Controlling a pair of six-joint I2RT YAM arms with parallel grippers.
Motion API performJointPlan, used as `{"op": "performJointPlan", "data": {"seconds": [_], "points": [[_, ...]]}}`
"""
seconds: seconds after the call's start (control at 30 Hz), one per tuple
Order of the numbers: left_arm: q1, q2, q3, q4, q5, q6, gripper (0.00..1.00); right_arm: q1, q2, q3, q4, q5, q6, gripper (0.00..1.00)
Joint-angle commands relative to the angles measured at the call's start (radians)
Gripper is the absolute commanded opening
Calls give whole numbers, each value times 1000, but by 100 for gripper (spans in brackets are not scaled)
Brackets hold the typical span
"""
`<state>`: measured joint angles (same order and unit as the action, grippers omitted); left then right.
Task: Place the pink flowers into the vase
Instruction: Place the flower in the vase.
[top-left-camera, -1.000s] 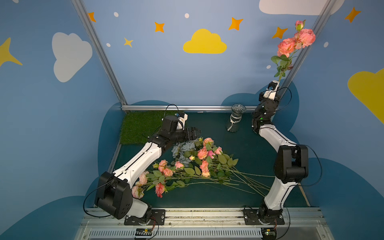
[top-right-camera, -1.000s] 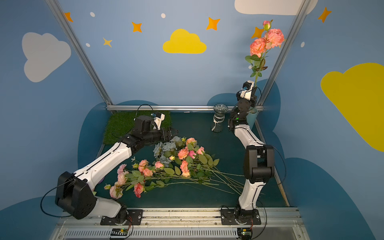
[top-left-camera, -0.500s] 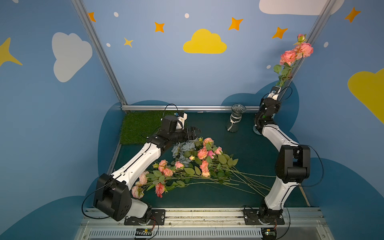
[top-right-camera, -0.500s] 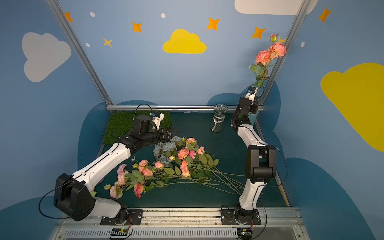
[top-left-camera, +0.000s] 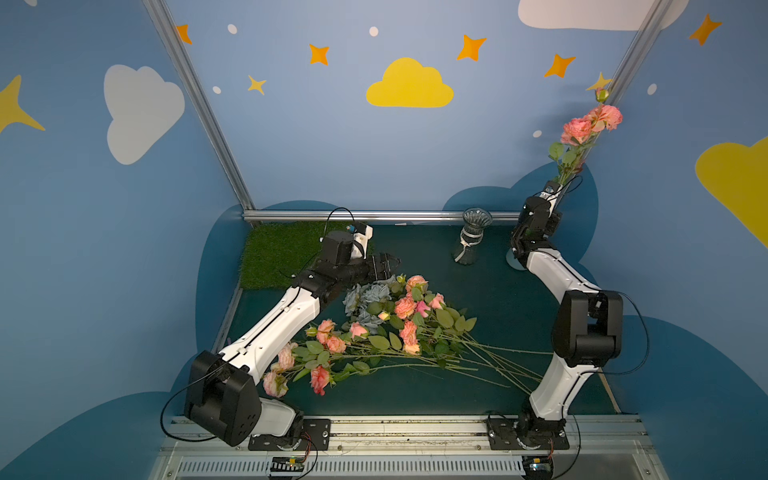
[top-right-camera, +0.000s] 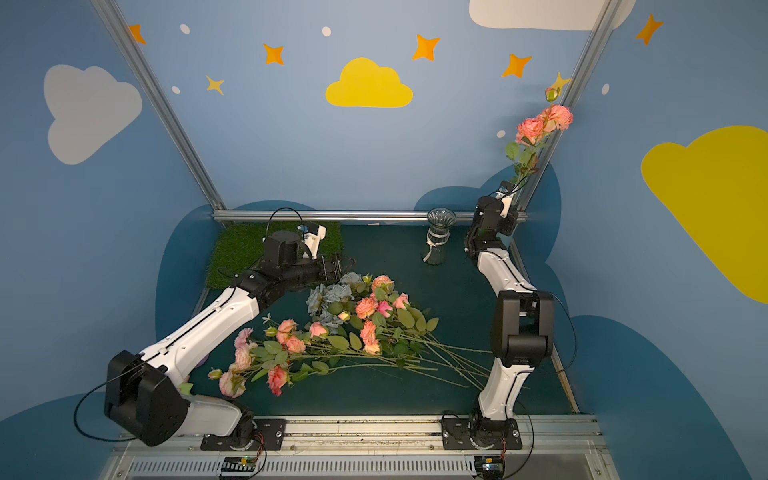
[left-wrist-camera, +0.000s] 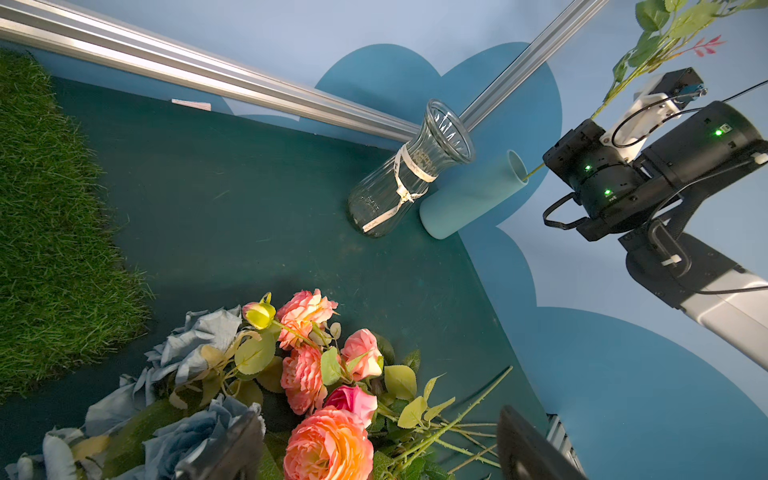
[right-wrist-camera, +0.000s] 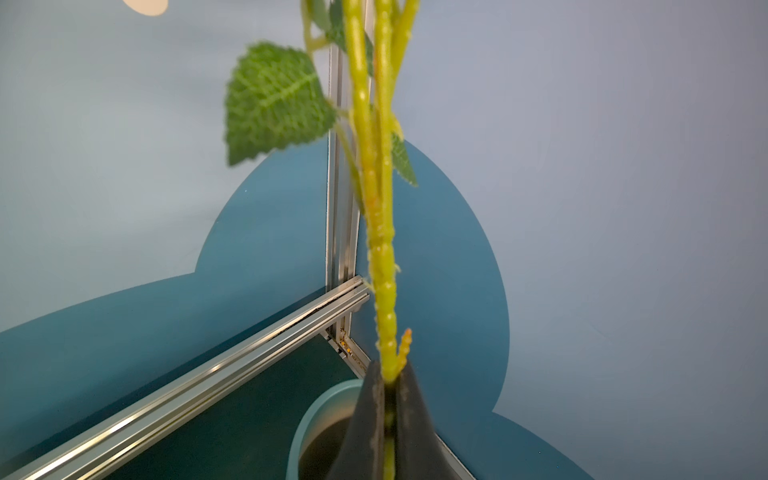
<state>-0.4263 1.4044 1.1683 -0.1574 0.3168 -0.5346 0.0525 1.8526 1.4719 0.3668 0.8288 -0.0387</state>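
In both top views the right tool (top-left-camera: 557, 185) is clenched on the lower stem of one pink rose spray (top-left-camera: 590, 122). It holds the spray nearly upright in the far right corner, blooms high against the wall. This probably lets the long stem hang down towards an opening. The other pink flowers (top-left-camera: 405, 307) lie in a loose heap on the bench (top-left-camera: 498, 299), heads towards the left arm and bare stems fanned towards the right arm's base, with grey-blue flowers (top-left-camera: 365, 297) mixed in. The left tool (top-right-camera: 343, 266) hovers released above the heap's far edge, beside the grass mat (top-right-camera: 237, 249), holding nothing. A glass vase (top-right-camera: 438, 241) stands empty near the back rail.

The left wrist view shows why the spray is held so. A teal vase (left-wrist-camera: 469, 195) stands just beside the glass vase, and the stem's cut end sits at its mouth, under the right tool (left-wrist-camera: 569, 143). The left tool's fingers (left-wrist-camera: 232, 449) stand wide apart over the blooms.

In the right wrist view the right tool (right-wrist-camera: 390, 415) pinches the green stem directly above the teal vase's rim (right-wrist-camera: 307, 419). I judge that the stem is lined up for lowering. How deep its tip reaches is hidden.
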Motion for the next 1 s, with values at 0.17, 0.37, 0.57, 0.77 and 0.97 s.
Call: {"op": "performJointPlan", "data": {"seconds": [0.17,0.37,0.57,0.77,0.97], "points": [[1,-27,-10,-4,-10,19,89,-12,6,23,-72,13,63,0],[6,-25,-10,-5,-15,21,89,-20,22,27,-117,-5,101,0],[8,-29,-11,-2,-20,19,89,-23,34,27,-151,-17,130,0],[12,-25,3,-16,-10,17,89,-21,42,15,-176,-34,161,0],[14,-35,-3,-11,-16,18,89,-23,66,43,-219,-48,185,0]]}}
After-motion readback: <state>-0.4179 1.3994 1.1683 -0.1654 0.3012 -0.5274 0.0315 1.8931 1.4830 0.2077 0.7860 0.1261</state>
